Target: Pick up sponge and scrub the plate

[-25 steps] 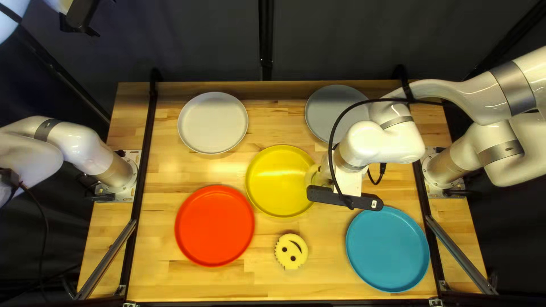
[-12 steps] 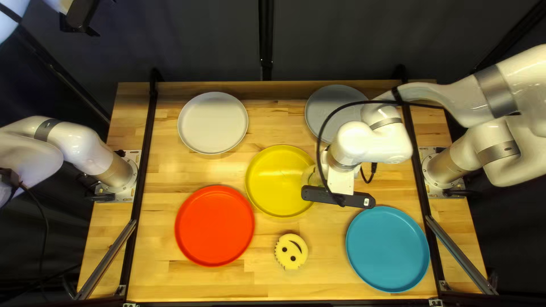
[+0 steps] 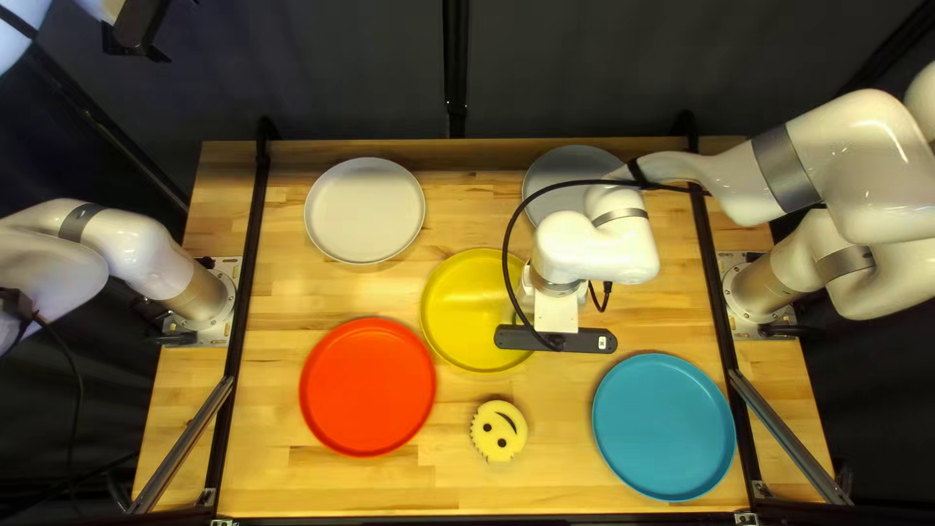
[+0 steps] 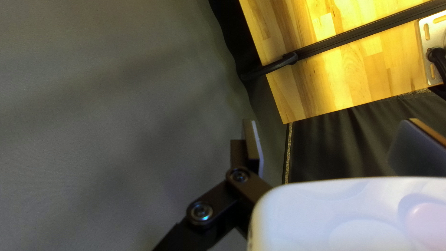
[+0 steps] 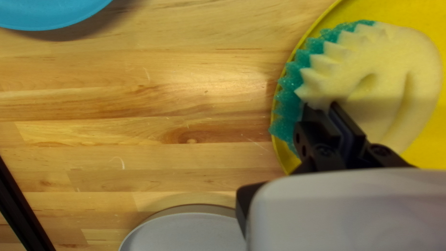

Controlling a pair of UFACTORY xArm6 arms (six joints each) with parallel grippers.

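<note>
Site reads as a robotics lab. My left arm (image 3: 122, 239) and right arm (image 3: 852, 156) are based at opposite sides of a wooden counter (image 3: 575, 477). Noted: slotted metal mounting plate (image 4: 436, 37), black rail (image 3: 251, 253), bare metal strut (image 3: 185, 441), exposed cable (image 3: 74, 390), dark curtain (image 3: 312, 78) beyond the far edge.
</note>
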